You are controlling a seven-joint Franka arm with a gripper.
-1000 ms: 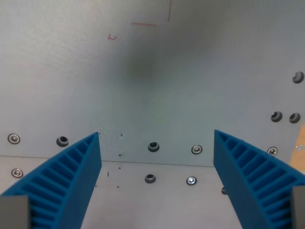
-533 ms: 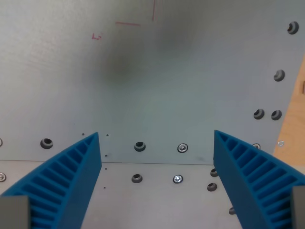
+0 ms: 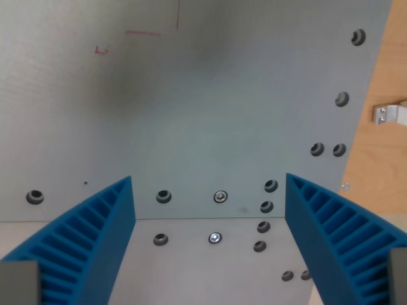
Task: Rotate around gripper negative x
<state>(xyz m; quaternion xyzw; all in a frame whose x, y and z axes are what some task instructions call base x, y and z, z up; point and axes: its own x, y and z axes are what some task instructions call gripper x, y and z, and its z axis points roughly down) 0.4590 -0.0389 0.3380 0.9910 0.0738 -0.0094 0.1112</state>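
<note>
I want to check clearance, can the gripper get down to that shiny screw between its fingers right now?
Probably yes. The gripper is open and holds nothing, and the shiny screw sits on the bare grey plate between the blue fingers, with nothing covering it.

The gripper (image 3: 210, 190) fills the bottom of the frame, its two blue ribbed fingers rising from the lower left and lower right corners. The left finger (image 3: 82, 248) slopes up to a tip left of centre; the right finger (image 3: 337, 241) peaks right of centre. They stand wide apart with nothing held between them.
</note>
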